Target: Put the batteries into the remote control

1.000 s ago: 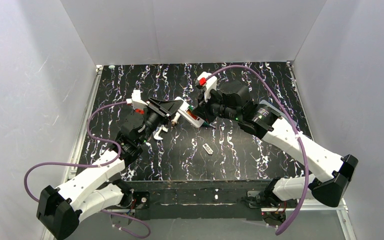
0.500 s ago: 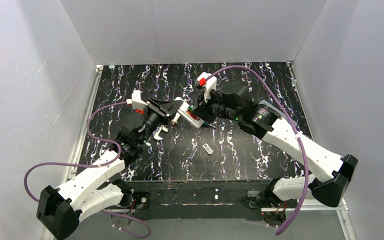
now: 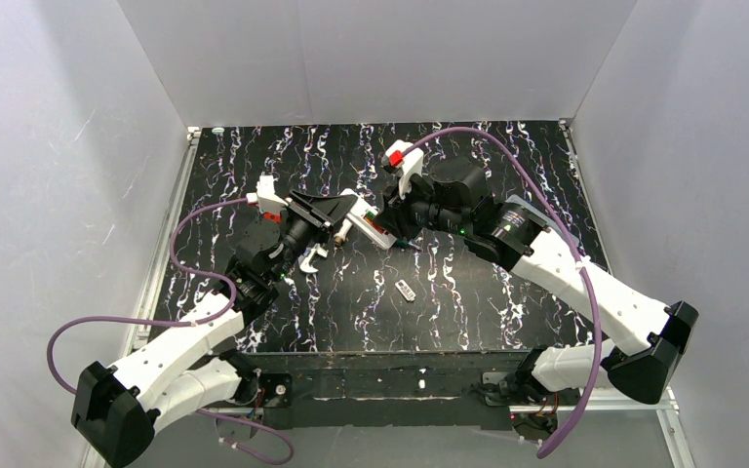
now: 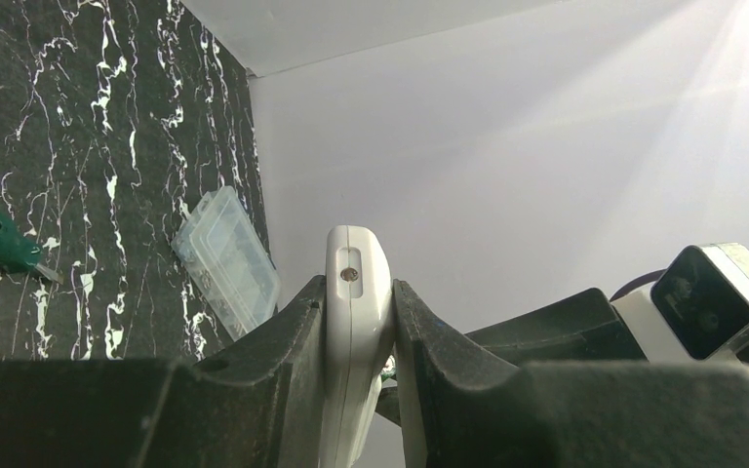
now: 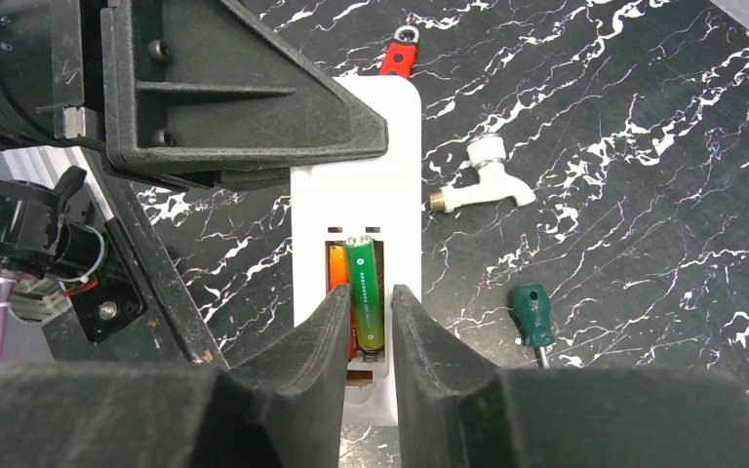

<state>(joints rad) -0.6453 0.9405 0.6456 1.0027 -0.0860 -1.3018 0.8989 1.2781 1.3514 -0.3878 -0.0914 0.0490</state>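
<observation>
Seating step: the left pincer [image 4: 359,327] is clamped on the remote control [image 4: 353,283], held above the mid-worktop [image 3: 468,292]. The right pincer [image 5: 371,294] straddles a battery [image 5: 364,268] in the battery bay [image 5: 386,255]; gripping or loosed, I cannot tell. Next: release fully, lift clear.

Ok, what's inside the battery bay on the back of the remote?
Two batteries show in the bay of the remote control: one orange, one green-topped beside it. The right gripper straddles the bay's lower end, and the green battery's black end and the contact there are visible between its fingers.

Right end effector [image 5: 371,292] loosened, fingers [image 5: 307,341] slightly wider around battery [image 5: 361,261]
</observation>
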